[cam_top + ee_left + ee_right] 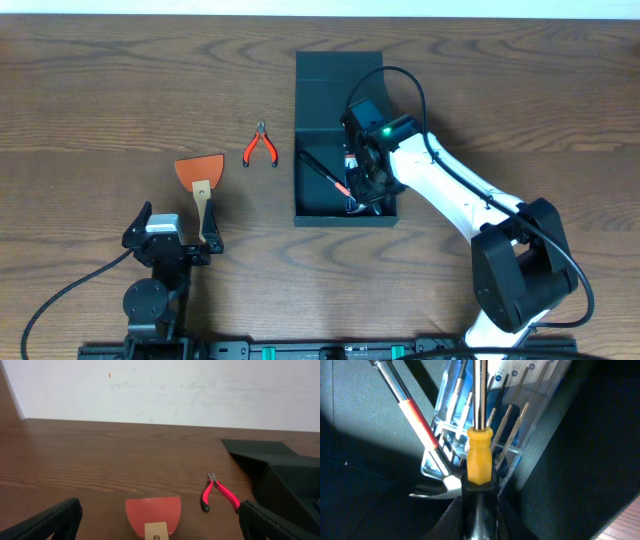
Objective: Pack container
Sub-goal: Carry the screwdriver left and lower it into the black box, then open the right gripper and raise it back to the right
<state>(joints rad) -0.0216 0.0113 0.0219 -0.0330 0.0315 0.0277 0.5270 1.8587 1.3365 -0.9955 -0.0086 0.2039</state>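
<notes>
The dark teal container [300, 120] lies open at the table's middle, its flap lid laid back on the far side; its corner shows in the left wrist view [287, 475]. My right gripper [365, 180] reaches down inside it and is shut on a screwdriver [480, 455] with a yellow and black handle, the shaft pointing away from the jaws [479, 515]. Under it lie a hammer [440, 482] with a red-banded shaft and a clear-cased screwdriver set [520, 410]. My left gripper [172, 235] is open and empty, low at the front left.
An orange-bladed scraper [200, 172] with a wooden handle lies between my left fingers [160, 525], blade [152, 512] pointing away. Red-handled pliers [261, 147] lie on the wood left of the container, also in the left wrist view [218, 492]. A white wall stands behind the table.
</notes>
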